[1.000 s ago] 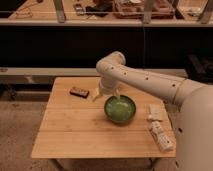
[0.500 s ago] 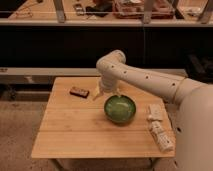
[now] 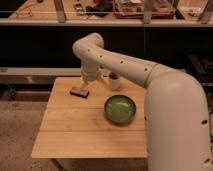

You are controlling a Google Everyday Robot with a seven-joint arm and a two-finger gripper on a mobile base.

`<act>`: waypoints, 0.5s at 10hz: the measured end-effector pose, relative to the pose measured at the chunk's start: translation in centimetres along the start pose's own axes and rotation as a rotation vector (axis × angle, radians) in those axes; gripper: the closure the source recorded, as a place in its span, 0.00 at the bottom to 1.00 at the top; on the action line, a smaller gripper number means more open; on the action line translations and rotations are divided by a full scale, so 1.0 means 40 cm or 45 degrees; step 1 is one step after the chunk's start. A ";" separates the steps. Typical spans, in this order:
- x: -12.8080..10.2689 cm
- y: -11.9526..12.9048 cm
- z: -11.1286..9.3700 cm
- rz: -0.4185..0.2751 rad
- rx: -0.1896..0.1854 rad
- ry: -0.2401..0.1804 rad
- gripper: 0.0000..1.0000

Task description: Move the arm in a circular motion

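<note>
The arm [image 3: 125, 62] is thick, cream-white and jointed, with small dark holes. It reaches from the lower right up over the wooden table [image 3: 75, 130], bends at a rounded elbow [image 3: 89, 48] and points down. The gripper [image 3: 84, 86] hangs at its end, well above a small brown block [image 3: 80, 92] at the table's back left. The arm's large base segment [image 3: 175, 125] fills the right of the camera view.
A green bowl [image 3: 120, 109] sits right of the table's centre. A white cup [image 3: 114, 80] stands at the back, beside the wrist. Dark shelving [image 3: 45, 45] runs behind the table, and the table's right side is hidden by the arm.
The gripper has swung from above the green bowl to the left and back, over the brown block. The arm now appears larger and closer in view.
</note>
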 end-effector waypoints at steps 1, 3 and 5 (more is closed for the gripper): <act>-0.020 -0.051 0.006 -0.070 0.005 -0.041 0.20; -0.112 -0.121 0.041 -0.169 0.016 -0.135 0.20; -0.275 -0.108 0.096 -0.109 0.019 -0.216 0.20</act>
